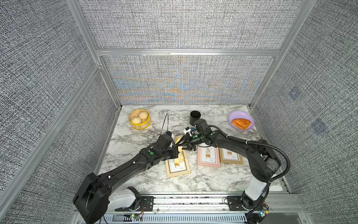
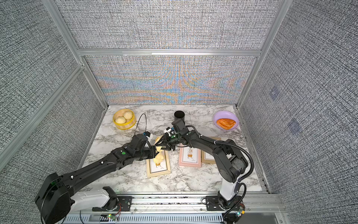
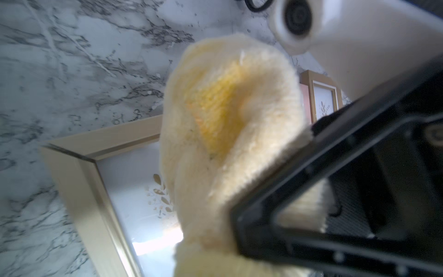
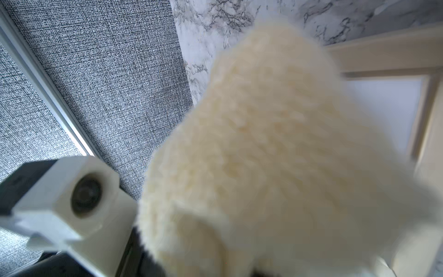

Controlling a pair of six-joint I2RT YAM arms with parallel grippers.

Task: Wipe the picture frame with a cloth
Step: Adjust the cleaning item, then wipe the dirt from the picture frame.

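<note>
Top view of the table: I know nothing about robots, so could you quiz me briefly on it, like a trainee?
1. The cloth hangs over which frame?
2. True or false: the left gripper is shut on the cloth.
3. What lies on the purple plate? A steamed buns, B orange pastry, C black cup.
Key: 1 the pale wooden frame. 2 true. 3 B.
</note>
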